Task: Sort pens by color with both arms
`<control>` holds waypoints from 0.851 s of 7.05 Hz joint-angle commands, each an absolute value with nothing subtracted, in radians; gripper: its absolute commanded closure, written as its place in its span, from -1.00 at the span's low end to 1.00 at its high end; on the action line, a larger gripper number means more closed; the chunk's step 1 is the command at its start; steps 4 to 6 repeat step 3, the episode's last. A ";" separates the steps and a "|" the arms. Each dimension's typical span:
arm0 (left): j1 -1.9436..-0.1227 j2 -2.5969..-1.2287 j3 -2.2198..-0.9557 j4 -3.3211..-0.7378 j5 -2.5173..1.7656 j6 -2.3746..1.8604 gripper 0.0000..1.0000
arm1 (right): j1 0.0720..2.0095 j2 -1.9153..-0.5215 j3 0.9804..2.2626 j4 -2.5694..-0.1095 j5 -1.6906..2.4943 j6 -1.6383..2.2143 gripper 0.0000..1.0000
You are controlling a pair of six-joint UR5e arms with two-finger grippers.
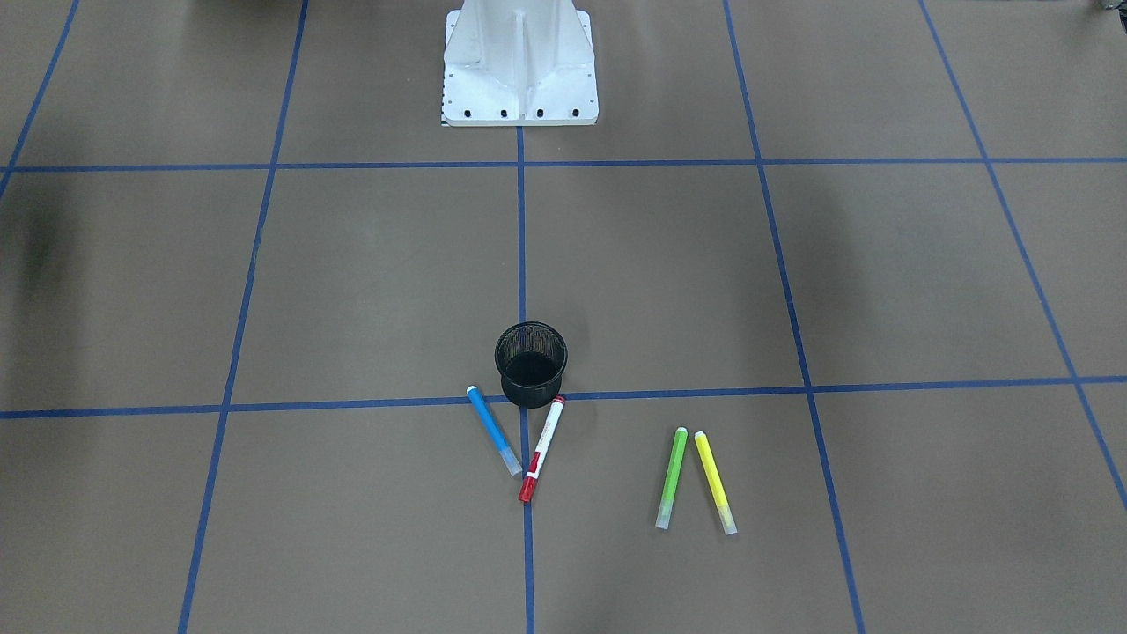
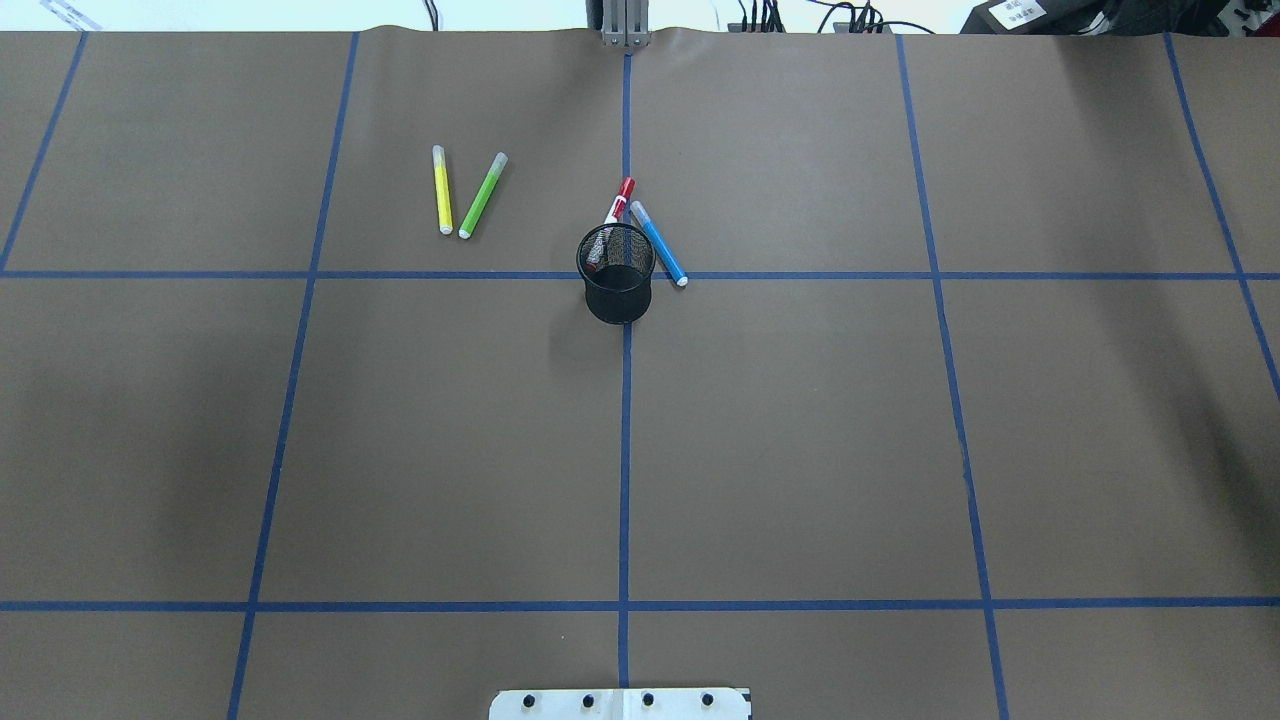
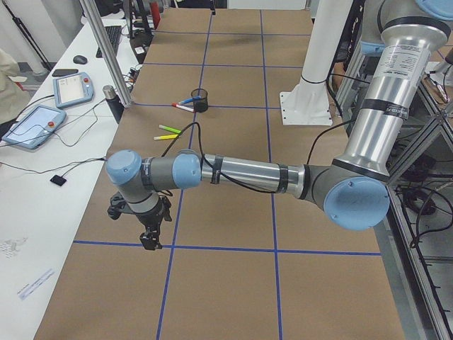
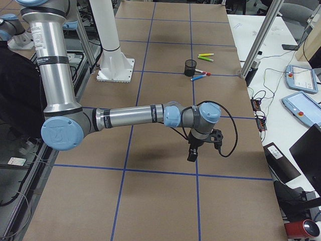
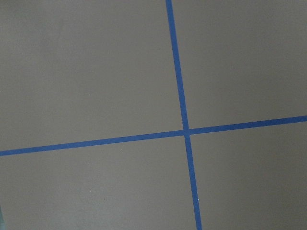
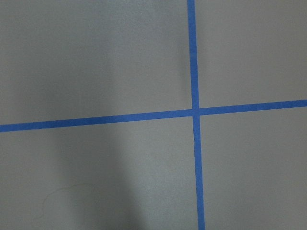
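Four pens lie on the brown table at its far side. The blue pen (image 2: pixel 658 243) and the white pen with a red cap (image 2: pixel 620 200) rest in a V right behind the black mesh cup (image 2: pixel 616 272). Further to the left lie the yellow pen (image 2: pixel 442 190) and the lime green pen (image 2: pixel 483 195), close together. My left gripper (image 3: pixel 150 237) hangs over the table's left end, far from the pens. At the table's right end hangs my right gripper (image 4: pixel 191 154). Both show only in side views, and both are open.
The white metal base (image 1: pixel 519 62) stands at the robot's side of the table. Blue tape lines (image 2: pixel 625 450) divide the brown surface into squares. Tablets (image 3: pixel 34 126) and cables lie on a white bench beyond the table. Both wrist views show only paper and tape.
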State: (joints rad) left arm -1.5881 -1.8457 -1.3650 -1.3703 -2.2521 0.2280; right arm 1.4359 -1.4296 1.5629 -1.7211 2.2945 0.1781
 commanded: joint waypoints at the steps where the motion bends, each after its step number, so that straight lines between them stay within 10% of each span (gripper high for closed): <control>1: -1.589 -1.815 -1.303 -1.437 -2.256 0.267 -0.98 | 1.436 -1.430 1.555 -1.721 2.290 0.179 -1.00; 6: -1.603 -1.818 -1.304 -1.434 -2.258 0.268 -0.98 | 1.436 -1.425 1.555 -1.721 2.290 0.181 -1.00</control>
